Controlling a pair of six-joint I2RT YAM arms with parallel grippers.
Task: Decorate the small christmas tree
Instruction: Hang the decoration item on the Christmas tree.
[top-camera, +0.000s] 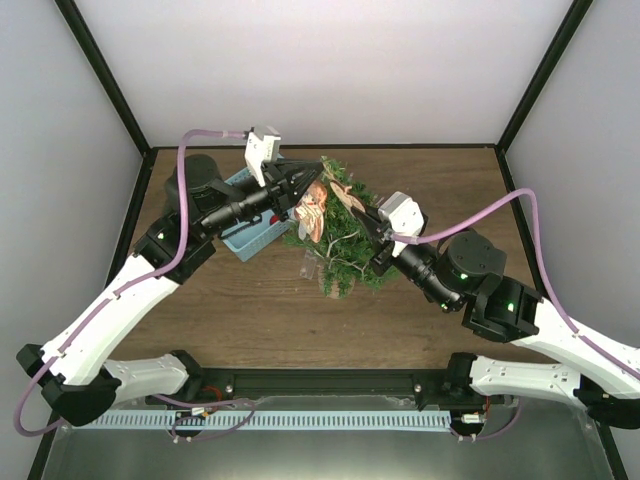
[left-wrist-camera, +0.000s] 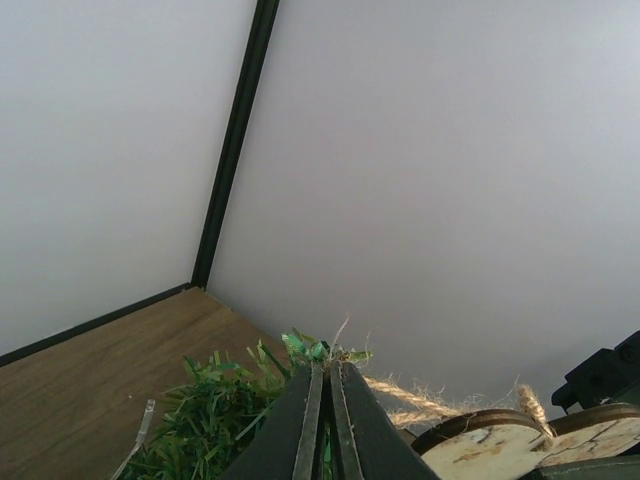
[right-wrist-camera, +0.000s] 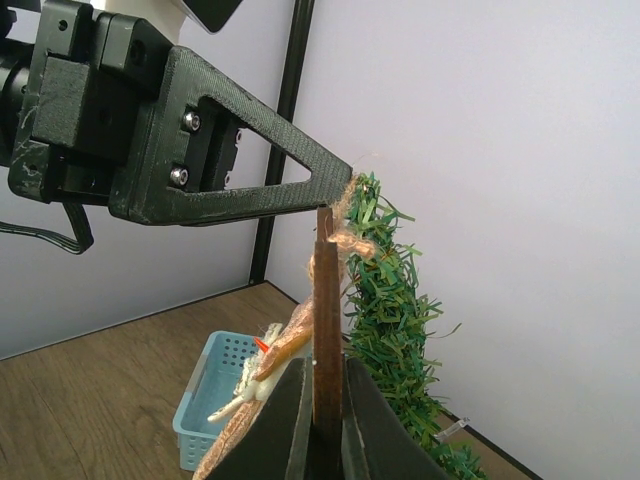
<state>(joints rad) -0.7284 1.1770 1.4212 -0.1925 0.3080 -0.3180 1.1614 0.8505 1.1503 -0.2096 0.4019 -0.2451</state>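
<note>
The right tool is clamped on a wood-slice ornament held edge-on. Its jute twine loop reaches the tip of the small christmas tree. The left tool, jaws together, appears to pinch that loop at the same tip. To hang it well, the loop should slide down past the tip needles before either tool lets go. Counted: one tree, mid-counter; one light-blue basket just beside the tree's left; one such ornament in the left wrist view; two tools.
</note>
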